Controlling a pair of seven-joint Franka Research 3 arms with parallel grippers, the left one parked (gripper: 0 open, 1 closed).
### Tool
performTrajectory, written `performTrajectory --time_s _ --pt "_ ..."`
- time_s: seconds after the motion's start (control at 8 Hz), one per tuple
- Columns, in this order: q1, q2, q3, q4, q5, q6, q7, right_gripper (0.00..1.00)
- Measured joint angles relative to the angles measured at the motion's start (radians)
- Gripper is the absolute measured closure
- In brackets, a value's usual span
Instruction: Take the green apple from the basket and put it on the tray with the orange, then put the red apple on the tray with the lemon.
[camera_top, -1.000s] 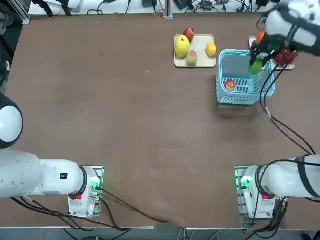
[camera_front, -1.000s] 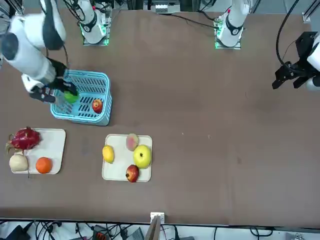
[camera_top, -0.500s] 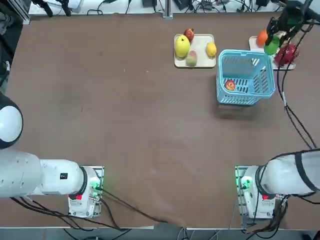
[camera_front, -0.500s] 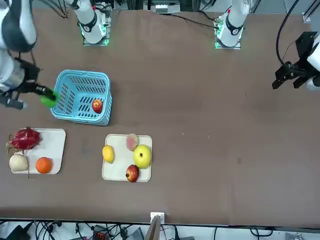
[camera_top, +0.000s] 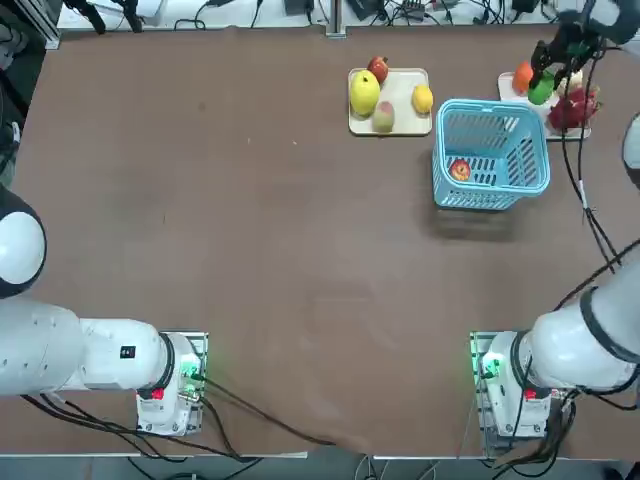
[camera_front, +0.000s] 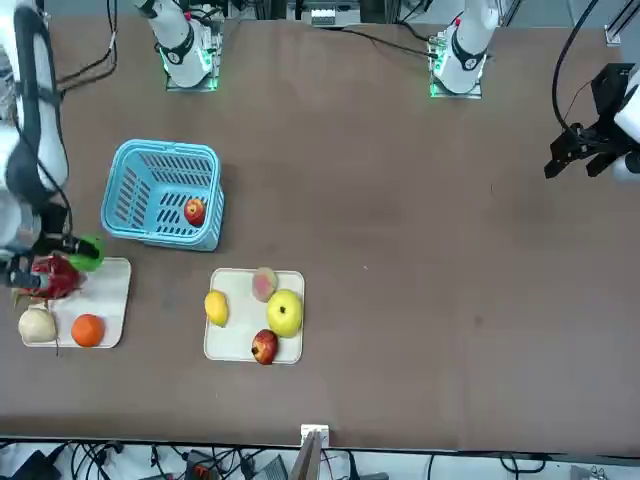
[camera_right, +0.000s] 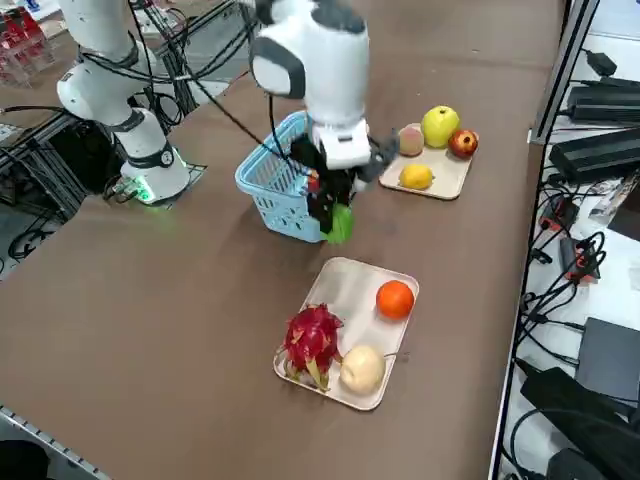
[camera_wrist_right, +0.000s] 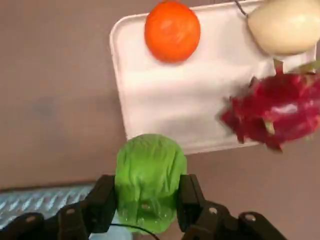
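Note:
My right gripper is shut on the green apple, which hangs just past the light blue basket, over the near edge of the pale tray with the orange. The orange lies at the tray's far corner, apart from the apple. From the front, the green apple is beside the spiky magenta fruit. The red apple lies alone in the basket. The lemon sits on the cream-beige tray.
A pale beige round fruit and the magenta fruit share the orange's tray. The lemon's tray also holds a big yellow-green apple, a dark red apple and a peach-coloured fruit. Cables run along the table's far edge.
The gripper has carried the green apple up out of the basket, away past its wall, and down to the edge of the tray with the orange.

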Motion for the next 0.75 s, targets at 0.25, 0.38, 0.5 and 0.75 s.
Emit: performTrajectory --time_s 0.25,0.38,0.5,0.75 --pt "-0.031 0.105 0.000 0.007 0.000 0.094 -0.017 0.36" --pt "-0.037 0.149 0.000 0.011 -0.003 0.137 -0.020 0.36" --pt "-0.040 0.177 0.000 0.017 -0.016 0.159 -0.021 0.36" --pt "-0.040 0.186 0.000 0.029 -0.038 0.163 -0.021 0.20"
